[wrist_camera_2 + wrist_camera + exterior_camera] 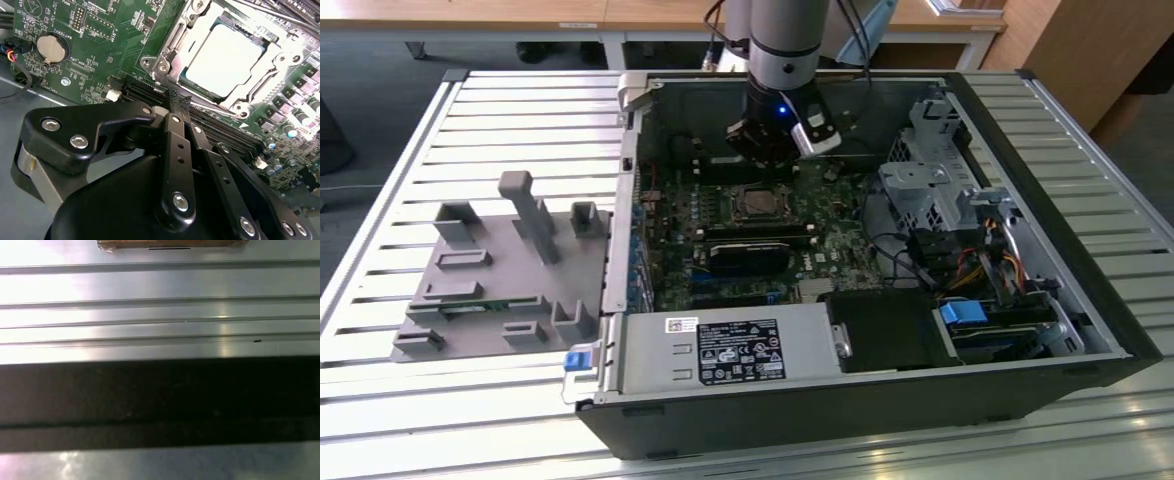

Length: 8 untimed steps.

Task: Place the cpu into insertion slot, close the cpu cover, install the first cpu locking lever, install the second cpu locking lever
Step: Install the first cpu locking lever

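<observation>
The gripper, clenched and empty, hovers beside the cpu, seated under the cpu cover.

In the first wrist view a ribbed, shiny metal tabletop of long parallel slats runs across, a broad black band lies over it, more bright metal shows past that band, and a brown wooden edge sits at the frame's border.
</observation>
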Motion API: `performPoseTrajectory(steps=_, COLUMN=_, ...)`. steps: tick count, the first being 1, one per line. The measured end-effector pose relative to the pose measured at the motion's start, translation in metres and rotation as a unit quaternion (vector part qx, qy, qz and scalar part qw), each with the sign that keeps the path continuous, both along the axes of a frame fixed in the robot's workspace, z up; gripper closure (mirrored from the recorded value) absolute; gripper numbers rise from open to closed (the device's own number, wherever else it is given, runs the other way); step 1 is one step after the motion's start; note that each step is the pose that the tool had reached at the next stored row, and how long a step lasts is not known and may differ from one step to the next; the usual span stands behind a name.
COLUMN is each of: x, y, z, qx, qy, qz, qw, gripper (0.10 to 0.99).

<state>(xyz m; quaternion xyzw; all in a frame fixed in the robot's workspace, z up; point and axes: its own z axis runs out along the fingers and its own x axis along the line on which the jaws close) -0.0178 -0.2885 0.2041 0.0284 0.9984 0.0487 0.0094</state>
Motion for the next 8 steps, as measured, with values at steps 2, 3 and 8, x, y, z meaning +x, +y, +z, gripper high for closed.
performPoseTrajectory(steps=2, x=0.0003, y=0.0001, z=-0.0011, qx=-0.0011, qy=0.0002, qz=0.0, qw=1.0, gripper=0.98)
performPoseTrajectory(steps=3, x=0.0004, y=0.0001, z=-0.0017, qx=-0.0015, qy=0.0003, qz=0.0, qw=1.0, gripper=0.98)
performPoseTrajectory(steps=8, x=0.0008, y=0.0002, z=-0.0037, qx=-0.0051, qy=0.0008, qz=0.0, qw=1.0, gripper=0.98)
